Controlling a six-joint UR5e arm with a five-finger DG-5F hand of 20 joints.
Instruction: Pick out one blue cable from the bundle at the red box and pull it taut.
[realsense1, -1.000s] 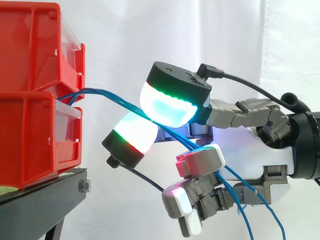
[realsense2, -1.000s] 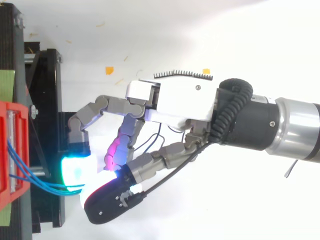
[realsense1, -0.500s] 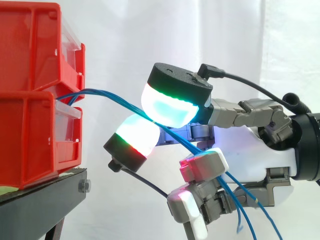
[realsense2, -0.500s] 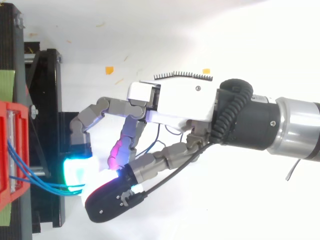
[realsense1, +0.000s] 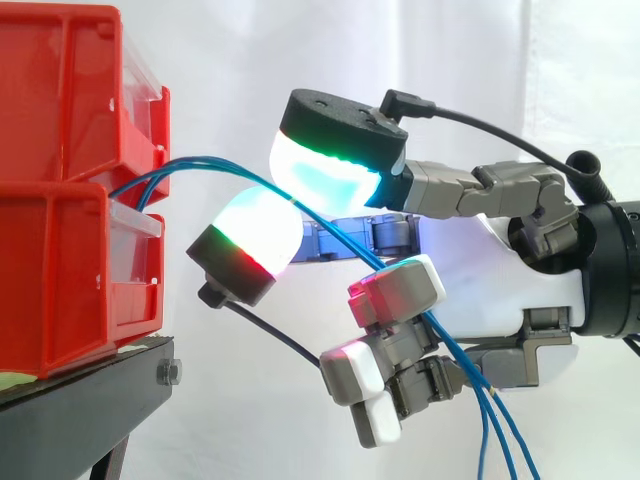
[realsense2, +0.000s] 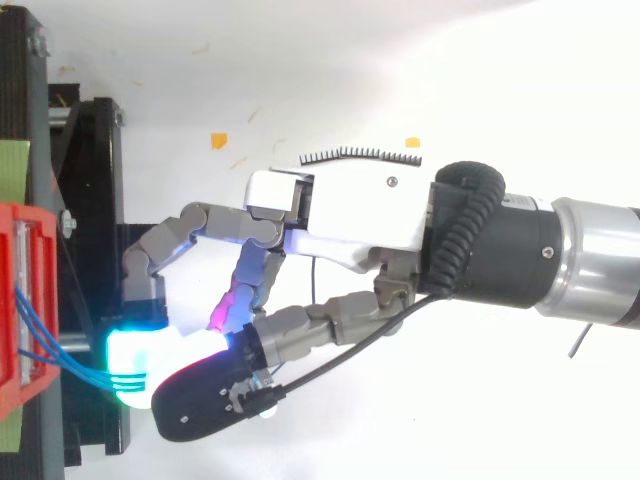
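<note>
White curtain (realsense1: 250, 60) backs the work area. Two red bins (realsense1: 60, 180) stand stacked on a black stand (realsense1: 90, 400) at the left of the side view.

Item 1, cables: several blue cables (realsense1: 230, 170) emerge at the front of the bins, at the line where the upper bin sits on the lower one. They rise in a shallow arch, so they are slack and not drawn straight. From the arch they slope down to the right into the hand (realsense1: 500, 290). In the top view they run as close parallel strands (realsense2: 70, 372) from the bin front to the glowing pad.

Item 2, hand: it is closed on the cables. Two glowing pads (realsense1: 320, 175), one cyan with a green rim above and one white with a red and green rim below, meet near the bins, and the strands pass between them in a pinch. The remaining fingers (realsense1: 395, 290) are curled under the palm. The cables pass beside these and hang loose to the lower edge.

Item 3, position: the hand is near the bin fronts, not touching them.
</note>
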